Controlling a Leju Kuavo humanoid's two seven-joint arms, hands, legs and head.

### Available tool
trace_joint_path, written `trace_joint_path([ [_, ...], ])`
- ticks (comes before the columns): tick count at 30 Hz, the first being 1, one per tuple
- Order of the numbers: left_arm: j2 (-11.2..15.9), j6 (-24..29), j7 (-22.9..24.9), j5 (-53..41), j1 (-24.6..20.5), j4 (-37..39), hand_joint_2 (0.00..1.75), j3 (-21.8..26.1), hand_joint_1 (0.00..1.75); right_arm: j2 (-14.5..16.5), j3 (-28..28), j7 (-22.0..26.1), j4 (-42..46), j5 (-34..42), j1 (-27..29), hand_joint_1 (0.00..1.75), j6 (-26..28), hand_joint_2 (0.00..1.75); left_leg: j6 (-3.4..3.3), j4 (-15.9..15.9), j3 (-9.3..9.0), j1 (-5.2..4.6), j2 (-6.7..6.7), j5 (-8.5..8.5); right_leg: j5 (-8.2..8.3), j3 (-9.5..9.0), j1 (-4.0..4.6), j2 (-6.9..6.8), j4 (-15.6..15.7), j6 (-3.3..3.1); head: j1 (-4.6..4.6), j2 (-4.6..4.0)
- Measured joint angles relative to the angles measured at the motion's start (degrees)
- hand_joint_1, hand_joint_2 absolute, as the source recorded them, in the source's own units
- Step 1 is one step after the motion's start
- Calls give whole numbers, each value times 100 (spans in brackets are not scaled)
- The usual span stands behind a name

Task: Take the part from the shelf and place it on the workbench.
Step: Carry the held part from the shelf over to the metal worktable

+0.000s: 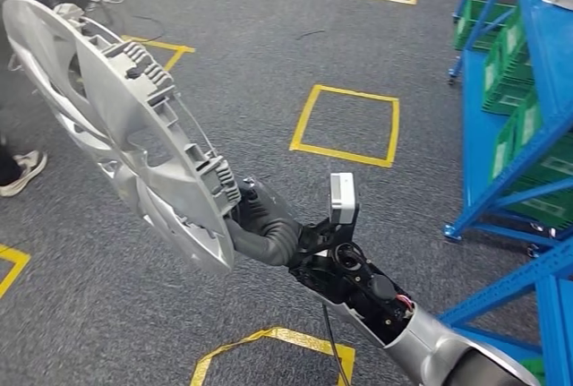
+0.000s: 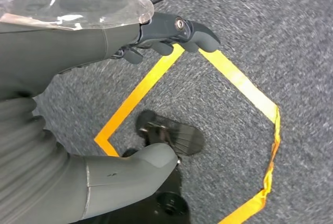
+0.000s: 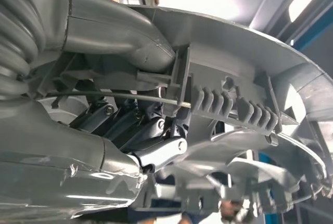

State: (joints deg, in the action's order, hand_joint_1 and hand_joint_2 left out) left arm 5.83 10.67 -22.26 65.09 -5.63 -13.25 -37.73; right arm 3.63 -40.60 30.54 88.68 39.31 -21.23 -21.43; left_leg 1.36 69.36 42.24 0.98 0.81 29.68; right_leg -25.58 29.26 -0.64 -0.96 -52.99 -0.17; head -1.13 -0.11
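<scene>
The part is a large silver wheel cover [image 1: 128, 126] with ribbed clips on its inner side, held up in the air left of centre in the head view. My right hand [image 1: 267, 225] grips its lower rim, with my right arm reaching in from the lower right. Close up in the right wrist view, the fingers [image 3: 129, 122] curl round the rim and wire ring of the wheel cover [image 3: 243, 63]. My left hand [image 2: 55, 63] hangs over the carpet with fingers and thumb apart, holding nothing.
A blue shelf [image 1: 477, 126] with green bins [image 1: 503, 64] stands along the right side. Yellow tape squares [image 1: 346, 124] mark the grey carpet. A person's shoe [image 1: 23, 171] is at the left edge. Cables lie on the floor at the back.
</scene>
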Motion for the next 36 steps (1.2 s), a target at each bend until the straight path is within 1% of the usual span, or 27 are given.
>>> trace_joint_path([
  [1,-1,0,-1,1,-3,0,175,0,0,0,-1,0,-16,-1,8,175,-1,175,21,189,90,11,-28,39,-8,1,2,-96,-2,2,12,0],
  [2,1,1,-1,2,-1,0,175,0,0,0,-2,-1,-34,-1,15,175,-3,175,37,154,65,23,-50,-24,-19,2,3,-187,-7,8,23,0],
  [3,4,2,-1,4,1,0,175,0,0,0,-3,-1,-47,-1,21,175,-6,175,48,-129,-92,35,-93,-178,-36,0,1,-269,-18,23,33,0],
  [5,8,7,-1,10,-1,0,175,0,0,0,-5,2,-58,-1,22,175,-13,175,48,-954,-554,34,-349,-492,-92,-1,20,-408,-68,80,53,0],
  [7,4,9,-3,14,-13,0,175,0,0,0,-6,6,-58,-1,20,175,-17,175,-16,-1384,-781,10,-503,-594,-158,-13,58,-518,-113,146,29,0],
  [9,2,13,-5,16,-11,0,175,0,0,0,-7,8,-58,-1,19,175,-20,175,-100,-1396,-771,-9,-381,-574,-205,-48,63,-626,-120,196,-17,0],
  [10,3,14,-6,16,-5,0,175,0,0,0,-8,8,-58,-1,20,175,-20,175,-131,-1397,-774,-8,-313,-571,-240,-66,44,-613,-140,227,-31,0],
  [12,3,16,-6,18,-1,0,175,0,0,-1,-9,9,-59,-1,21,175,-24,175,-189,-1402,-785,0,-172,-575,-461,35,5,-361,-442,272,-56,0],
  [14,3,17,-6,19,-8,0,175,-1,0,-2,-9,10,-63,-1,24,175,-34,175,-230,-1404,-790,-7,-36,-576,-855,395,2,-44,-1212,279,-116,0],
  [15,3,17,-6,20,-12,0,175,-1,0,-2,-8,10,-69,-1,30,175,-42,175,-244,-1404,-791,-19,41,-575,-1012,611,9,19,-1631,270,-145,0],
  [16,3,17,-6,20,-12,0,175,-2,0,-2,-9,10,-78,-1,39,175,-49,175,-253,-1403,-795,-33,129,-574,-1069,769,14,49,-1907,255,-164,0],
  [17,3,17,-6,20,-11,0,175,-2,0,-2,-9,9,-87,-1,49,175,-56,175,-257,-1402,-802,-45,225,-573,-1000,832,18,69,-1965,230,-172,0],
  [18,2,17,-6,19,-10,0,175,-2,0,-2,-9,8,-95,-1,57,175,-61,175,-257,-1400,-813,-53,324,-572,-817,787,23,97,-1784,197,-177,0],
  [19,1,16,-6,18,-9,0,175,-3,0,-2,-10,5,-101,-1,61,175,-66,175,-257,-1400,-825,-57,422,-571,-551,648,30,172,-1402,156,-184,0],
  [21,-8,15,-6,15,-16,0,175,-7,0,-2,-10,4,-107,-1,59,175,-80,175,-245,-1398,-823,-48,594,-577,-149,341,30,470,-610,88,-179,0],
  [22,-11,15,-6,13,-20,0,175,-9,0,-2,-10,3,-109,0,57,175,-87,175,-226,-1399,-807,-34,671,-586,-63,248,35,584,-373,71,-180,0],
  [23,-14,15,-6,12,-19,0,175,-12,0,-2,-10,3,-110,1,56,175,-93,175,-197,-1408,-786,-15,743,-599,-59,210,42,629,-278,62,-181,0],
  [25,-8,14,-5,11,1,0,175,-21,0,-2,-11,-2,-111,0,54,175,-96,175,-129,-1439,-764,8,846,-628,-39,161,44,493,-190,39,-204,0],
  [26,-5,14,-5,10,14,0,175,-27,0,-1,-13,-5,-114,-1,53,175,-96,175,-105,-1419,-751,-4,754,-609,-17,122,34,414,-129,19,-199,0],
  [27,-3,13,-4,8,20,0,175,-34,0,-1,-13,-6,-116,-1,49,175,-95,175,-86,-1294,-688,-22,572,-525,9,83,23,327,-66,-2,-169,0],
  [29,-3,13,-2,1,8,0,175,-46,0,0,-11,0,-119,1,39,175,-94,175,-51,-705,-396,-42,143,-201,32,44,27,157,-4,-28,-85,0],
  [30,-4,13,-1,-2,-2,0,175,-56,0,0,-10,3,-123,1,36,175,-91,175,-27,-311,-196,-32,35,-27,30,45,33,64,-4,-34,-48,0],
  [31,-4,13,2,-5,-10,0,175,-68,0,-1,-9,4,-133,1,37,175,-89,175,-6,-19,-50,-19,-5,66,25,50,38,-25,-7,-35,-27,0],
  [32,-4,13,7,-8,-13,0,175,-80,0,-1,-10,2,-145,1,40,175,-86,175,10,76,-4,-5,-29,56,19,54,39,-113,-11,-32,-12,0],
  [33,-2,13,15,-13,-12,0,175,-89,0,-2,-10,1,-157,1,44,175,-83,175,24,-31,-67,11,-58,-42,10,57,37,-200,-18,-25,5,0],
  [34,2,13,25,-16,-12,0,175,-93,0,-2,-10,0,-166,1,46,175,-81,175,33,-379,-264,23,-126,-216,-5,57,34,-278,-31,-10,20,0],
  [36,6,8,39,-19,-24,-1,175,-96,0,-2,-9,2,-167,1,45,175,-78,175,17,-1155,-688,19,-358,-487,-51,57,50,-407,-76,48,41,0],
])
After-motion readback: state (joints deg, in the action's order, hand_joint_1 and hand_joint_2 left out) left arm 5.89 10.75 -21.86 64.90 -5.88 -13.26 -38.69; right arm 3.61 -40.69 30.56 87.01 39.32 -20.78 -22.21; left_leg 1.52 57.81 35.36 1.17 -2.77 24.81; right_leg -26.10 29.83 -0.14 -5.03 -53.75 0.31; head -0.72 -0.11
